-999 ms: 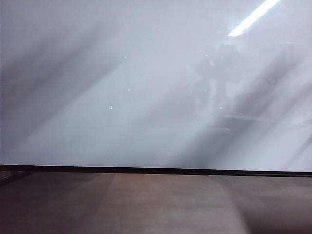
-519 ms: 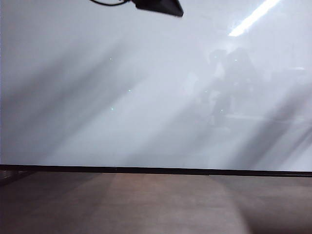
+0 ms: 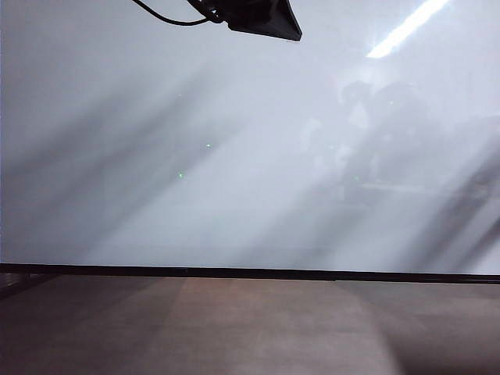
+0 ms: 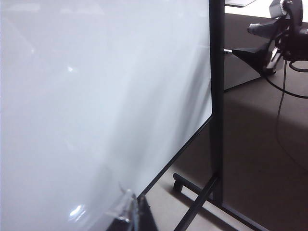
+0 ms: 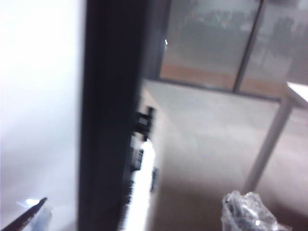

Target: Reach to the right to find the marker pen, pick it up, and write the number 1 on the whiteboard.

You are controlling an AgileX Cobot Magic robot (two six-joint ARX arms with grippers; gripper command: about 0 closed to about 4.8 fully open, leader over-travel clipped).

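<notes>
Since a second ago a dark part of one of my arms (image 3: pixel 258 17), with a black cable, has come down into the top of the exterior view, where nothing hung before; the reflections on the whiteboard (image 3: pixel 234 156) have shifted too.

That board fills nearly the whole exterior view, glossy and white, with soft grey streaks, a bright ceiling-light reflection at upper right and a dim mirrored shape of the rig. A thin black strip (image 3: pixel 250 273) runs along its lower edge, and below it lies a brown wood-look surface (image 3: pixel 250 328). I see no stroke on the board.

From my left wrist the board stands just beside me, seen at a slant, in a black frame whose upright post (image 4: pixel 216 96) goes down to a footed base on the brown floor. Past the post is my right end effector (image 4: pixel 274 38) with a hanging cable.

From my right wrist, blurred, the board's dark edge (image 5: pixel 110 115) stands close, and beyond it a floor, glass partitions and a pale table leg (image 5: pixel 269 139).

Only a clear-wrapped tip of my left end effector (image 4: pixel 129 211) shows, close to the board; I cannot tell how wide it stands. My right end effector (image 5: pixel 139 214) is spread wide and holds nothing, one finger (image 5: pixel 24 216) near the board, the other wrapped in clear film. A small white pen is in sight by the board's post, in front of my right end effector.
</notes>
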